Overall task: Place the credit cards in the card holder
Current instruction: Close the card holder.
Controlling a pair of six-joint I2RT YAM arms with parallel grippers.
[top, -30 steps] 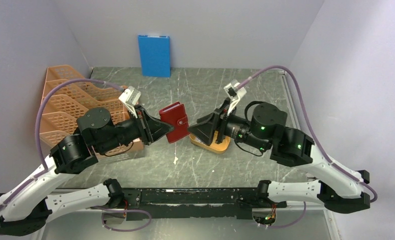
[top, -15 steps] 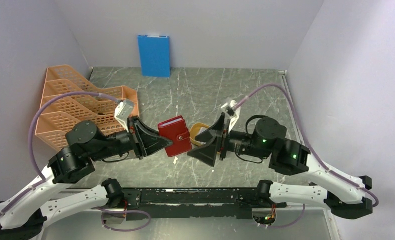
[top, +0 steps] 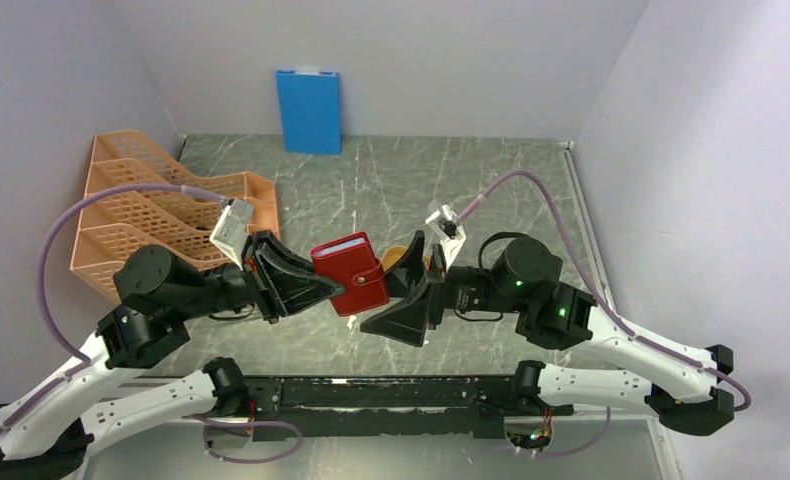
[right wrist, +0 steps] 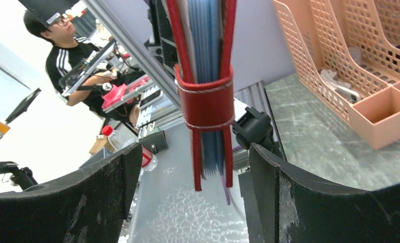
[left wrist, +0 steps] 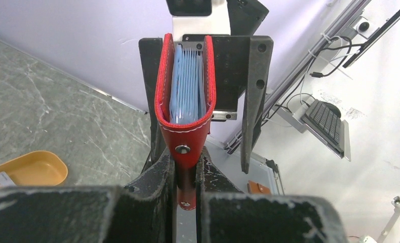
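The left gripper [left wrist: 187,188] is pressed together on the spine edge of the dark-red card holder [left wrist: 185,129], pinching it low in the centre of the left wrist view. From there the card holder stands straight up the frame. Between its two red covers sits a stack of pale blue plastic sleeves [left wrist: 188,86], edge-on and packed close.

In the top view the left gripper [top: 323,288] holds the card holder [top: 349,272] in the middle of the frame, with its snap tab [top: 371,282] on the right side.

The right gripper [top: 403,292] faces it from the right with its jaws spread wide. In the right wrist view the right gripper [right wrist: 195,154] has one finger at the lower left and one at the lower right. The card holder [right wrist: 206,101] hangs between them, with a gap on each side. The snap tab [right wrist: 205,104] wraps across the covers, and the plastic sleeves [right wrist: 207,35] show blue above it.

Further out, a yellow-orange tray [top: 399,256] lies on the grey marbled surface [top: 391,180], partly hidden behind the right gripper. An orange mesh rack [top: 151,215] stands at the left, and a blue board [top: 308,110] leans on the back wall at the top.
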